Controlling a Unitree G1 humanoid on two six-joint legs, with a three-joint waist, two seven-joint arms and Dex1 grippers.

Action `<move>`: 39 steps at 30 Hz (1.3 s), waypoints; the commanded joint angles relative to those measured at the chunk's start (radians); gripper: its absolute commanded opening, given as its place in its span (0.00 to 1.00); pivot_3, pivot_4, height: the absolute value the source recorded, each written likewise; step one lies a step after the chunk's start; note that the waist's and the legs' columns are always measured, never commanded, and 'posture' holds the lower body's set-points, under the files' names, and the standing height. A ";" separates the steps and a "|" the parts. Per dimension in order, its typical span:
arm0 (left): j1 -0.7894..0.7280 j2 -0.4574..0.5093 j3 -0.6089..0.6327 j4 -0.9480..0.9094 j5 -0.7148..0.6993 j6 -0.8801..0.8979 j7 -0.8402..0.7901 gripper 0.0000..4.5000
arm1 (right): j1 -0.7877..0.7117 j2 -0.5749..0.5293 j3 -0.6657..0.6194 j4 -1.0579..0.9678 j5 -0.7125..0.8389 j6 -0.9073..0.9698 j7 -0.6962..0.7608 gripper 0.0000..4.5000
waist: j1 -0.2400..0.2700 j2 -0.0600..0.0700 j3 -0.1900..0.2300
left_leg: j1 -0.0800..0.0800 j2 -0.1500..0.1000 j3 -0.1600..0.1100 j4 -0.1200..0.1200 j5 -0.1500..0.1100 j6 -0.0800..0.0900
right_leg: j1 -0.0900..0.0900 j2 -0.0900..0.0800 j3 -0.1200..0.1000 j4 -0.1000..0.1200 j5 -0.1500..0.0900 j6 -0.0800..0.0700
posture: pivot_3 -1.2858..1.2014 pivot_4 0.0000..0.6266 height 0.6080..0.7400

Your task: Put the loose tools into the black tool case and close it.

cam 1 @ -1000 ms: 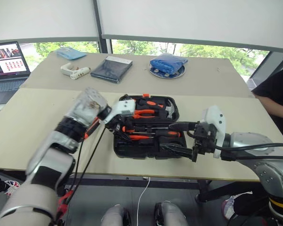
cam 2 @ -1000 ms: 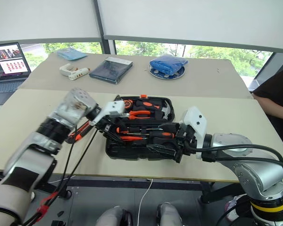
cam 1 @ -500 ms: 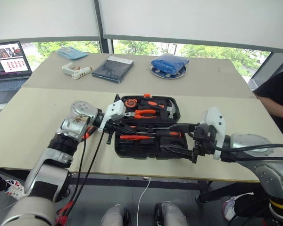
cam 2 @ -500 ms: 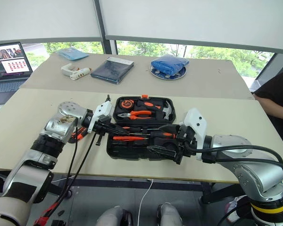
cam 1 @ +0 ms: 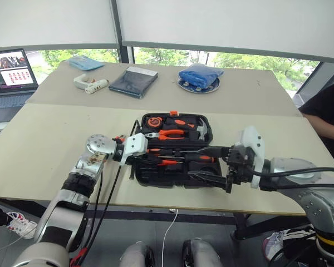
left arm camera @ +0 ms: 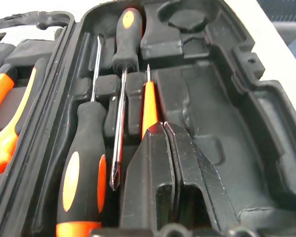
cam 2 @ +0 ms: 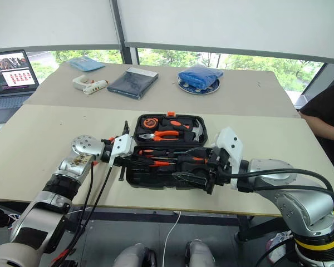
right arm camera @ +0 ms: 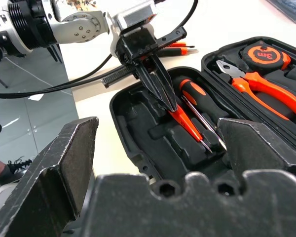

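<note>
1. The black moulded clamshell tool case (cam 1: 175, 153) is laid open at the bench's (cam 1: 39, 144) six-o'clock edge.
2. The left gripper's (right arm camera: 168, 101) fingers, pressed together, are set on the slim orange tester screwdriver (left arm camera: 149, 106), apparently to seat it.
3. The right gripper's (cam 1: 207, 163) fingers are kept spread, empty.

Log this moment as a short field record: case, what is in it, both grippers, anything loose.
case: black tool case open on the near table
far half: pliers, tape measure, hammer
near half: two screwdrivers and slim orange tester screwdriver in recesses
left gripper: shut, tips over the tester screwdriver
right gripper: open, at the case's right end
loose: an orange-and-black tool on the table left of the case
</note>
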 commanded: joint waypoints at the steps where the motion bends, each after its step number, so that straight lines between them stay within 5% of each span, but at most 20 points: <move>1: -0.022 -0.010 -0.002 0.038 0.024 -0.041 0.024 0.02 | -0.020 0.005 -0.009 -0.008 0.016 0.006 -0.014 1.00 | 0.000 0.000 0.000 | 0.000 0.000 0.000 0.000 0.000 0.000 | 0.000 0.000 0.000 0.000 0.000 0.000 | 0.52 0.24 0.84; 14: -0.036 -0.022 -0.002 0.094 0.039 -0.080 0.028 0.02 | -0.028 0.018 -0.015 -0.002 0.048 0.018 -0.041 1.00 | -0.005 0.000 -0.001 | 0.002 0.000 0.000 0.000 0.000 0.000 | 0.001 0.000 0.000 0.000 0.000 0.000 | 0.52 0.24 0.84; 28: 0.014 0.026 0.005 0.032 0.025 0.161 0.004 0.02 | -0.042 0.021 0.006 0.006 0.043 0.008 -0.042 1.00 | -0.018 0.001 -0.002 | 0.003 0.001 0.000 0.000 0.000 0.000 | 0.002 0.001 0.001 0.000 -0.003 0.004 | 0.52 0.24 0.84; 31: 0.030 0.073 0.075 -0.075 -0.050 0.309 0.014 0.17 | -0.059 0.013 0.018 0.013 0.023 -0.009 -0.020 1.00 | -0.024 0.001 -0.002 | 0.003 0.001 0.000 -0.001 0.000 0.000 | 0.002 0.001 0.001 0.001 -0.003 0.005 | 0.52 0.24 0.84; 39: 0.315 0.341 0.447 -0.558 -0.280 0.741 0.159 0.82 | -0.138 -0.001 0.063 0.071 -0.004 -0.051 0.103 1.00 | -0.030 0.001 -0.002 | 0.002 0.002 0.000 -0.002 0.001 -0.002 | 0.000 0.001 0.003 0.000 -0.003 0.004 | 0.52 0.24 0.84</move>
